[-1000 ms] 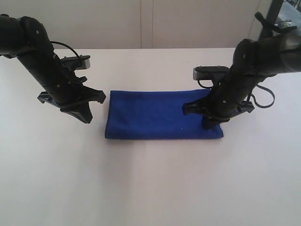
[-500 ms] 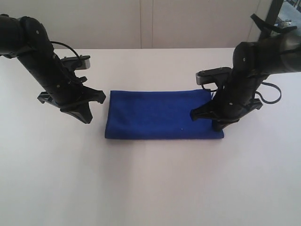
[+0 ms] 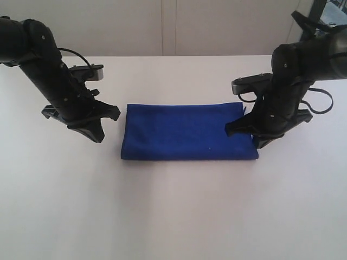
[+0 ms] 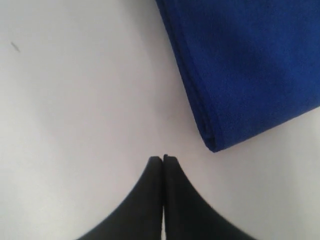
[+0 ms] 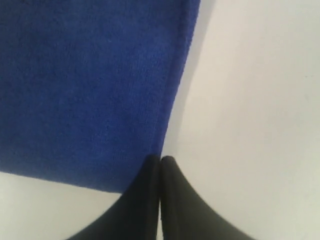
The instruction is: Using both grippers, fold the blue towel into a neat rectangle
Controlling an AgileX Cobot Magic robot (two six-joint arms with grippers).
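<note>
The blue towel (image 3: 187,131) lies flat on the white table as a folded rectangle; its layered edge shows in the left wrist view (image 4: 250,65). My left gripper (image 3: 96,134) hangs just off the towel's left end, shut with nothing in it (image 4: 163,159), a short gap from the towel's corner. My right gripper (image 3: 259,142) is over the towel's right edge, shut and empty, its tips (image 5: 160,160) right at the border of the cloth (image 5: 90,85). Whether the tips touch the towel cannot be told.
The white table (image 3: 173,216) spreads wide in front of the towel. A pale wall (image 3: 162,27) stands behind the table's far edge. A dark frame (image 3: 317,16) shows at the back right.
My right arm has drawn back to the right, from over the towel's right part to its right edge. The left arm and the towel have stayed put.
</note>
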